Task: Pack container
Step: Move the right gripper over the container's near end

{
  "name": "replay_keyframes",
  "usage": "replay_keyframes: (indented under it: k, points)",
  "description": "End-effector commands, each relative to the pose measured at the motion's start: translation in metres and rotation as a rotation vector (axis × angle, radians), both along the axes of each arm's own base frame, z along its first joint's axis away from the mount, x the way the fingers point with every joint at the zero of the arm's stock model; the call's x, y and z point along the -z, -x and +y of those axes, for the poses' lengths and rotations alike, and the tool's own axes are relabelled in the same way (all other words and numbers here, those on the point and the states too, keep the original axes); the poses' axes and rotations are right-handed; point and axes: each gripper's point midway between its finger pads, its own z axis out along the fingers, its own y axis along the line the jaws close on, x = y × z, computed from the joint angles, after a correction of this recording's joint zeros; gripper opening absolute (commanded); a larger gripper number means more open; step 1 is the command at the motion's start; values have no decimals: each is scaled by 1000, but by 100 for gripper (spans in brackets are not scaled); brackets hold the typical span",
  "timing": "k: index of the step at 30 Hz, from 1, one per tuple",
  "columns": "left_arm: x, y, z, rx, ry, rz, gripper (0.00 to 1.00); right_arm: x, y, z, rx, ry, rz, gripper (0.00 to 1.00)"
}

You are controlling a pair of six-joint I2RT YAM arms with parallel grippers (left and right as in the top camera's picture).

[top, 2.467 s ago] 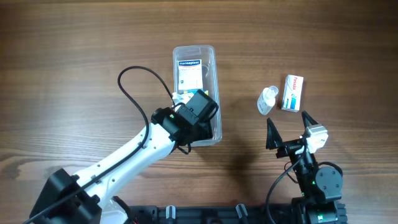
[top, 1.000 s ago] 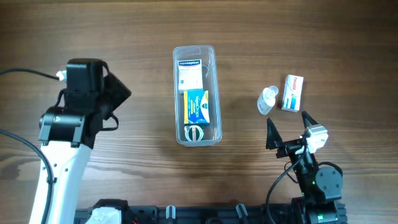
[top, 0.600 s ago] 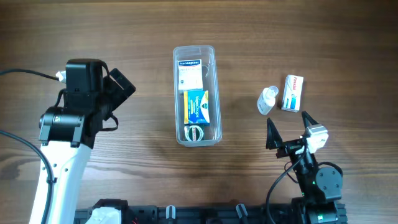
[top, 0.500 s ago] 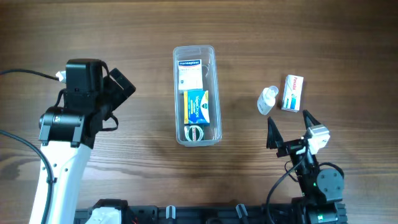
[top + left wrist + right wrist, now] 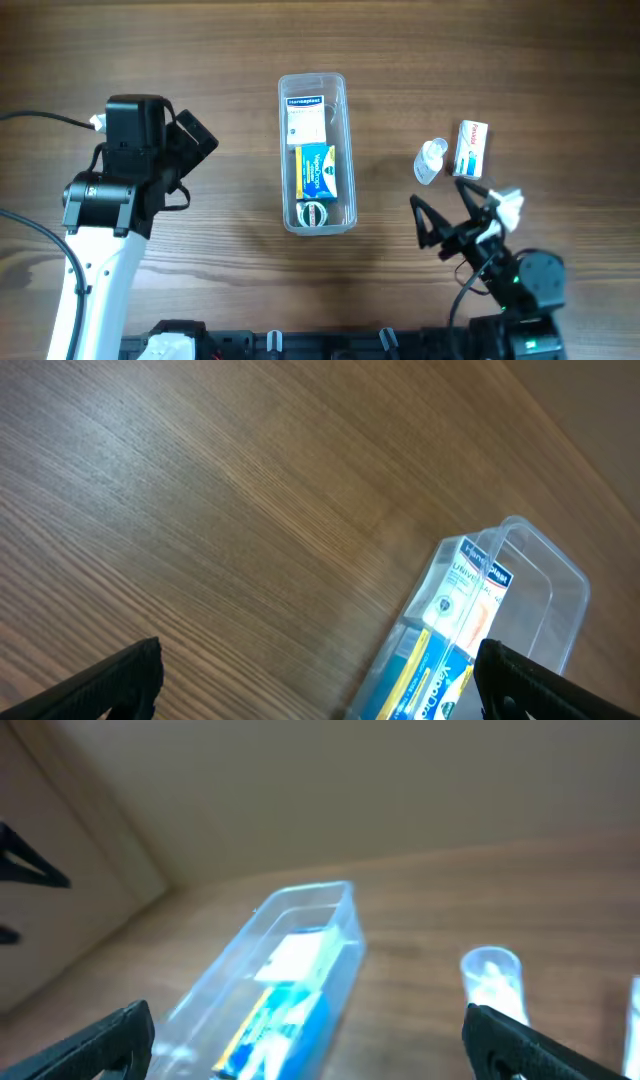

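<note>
The clear container (image 5: 283, 150) lies lengthwise at mid-table. It holds a white box (image 5: 308, 118), a blue box (image 5: 318, 170) and a small round item (image 5: 316, 213). It also shows in the left wrist view (image 5: 545, 575) and the right wrist view (image 5: 345, 900). My left gripper (image 5: 190, 160) is open and empty, well left of the container; its jaws stand wide apart in the left wrist view (image 5: 320, 690). My right gripper (image 5: 440, 205) is open and empty, right of the container, with its jaws wide apart in its wrist view (image 5: 305, 1050).
A small clear bottle (image 5: 430, 160) and a white box with red print (image 5: 470, 148) lie on the wooden table right of the container, just beyond my right gripper. The bottle also shows in the right wrist view (image 5: 492, 978).
My left gripper has drawn back from over the container's near end to the far left and now holds still. My right gripper has just turned and shifted left, towards the container.
</note>
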Motion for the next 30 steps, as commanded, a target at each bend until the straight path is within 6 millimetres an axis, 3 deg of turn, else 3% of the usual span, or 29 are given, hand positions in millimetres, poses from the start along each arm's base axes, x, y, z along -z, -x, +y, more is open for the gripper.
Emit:
replay_keyframes:
  k: [1,4,7,10,15,20,23,26,27,28,30]
  points:
    - [-10,-1,5,-8,-22,-28,100,-52,-12,16,-89,-27,84,100]
    - [-10,-1,5,-8,-22,-28,100,-72,-31,27,-143,-28,248,100]
    - [-10,-1,5,-8,-22,-28,100,-78,-46,40,-205,-34,429,99]
    - [-10,-1,5,-8,-22,-28,100,-70,-54,58,-275,50,538,100]
    - [-10,-1,5,-8,-22,-28,100,-32,-63,95,-272,291,656,100]
    - [-10,-1,5,-8,-22,-28,100,-26,-60,132,-252,461,561,100]
    - [-10,-1,5,-8,-22,-28,100,-38,-35,176,-494,498,424,100]
    - [-10,-1,5,-8,-22,-28,100,-44,-16,195,-616,472,397,100]
    - [-10,-1,5,-8,-22,-28,100,-45,-16,196,-616,468,392,97]
    - [-10,-1,5,-8,-22,-28,100,-46,-17,197,-607,459,398,80]
    - [-10,-1,5,-8,-22,-28,100,-39,-26,188,-509,454,454,25]
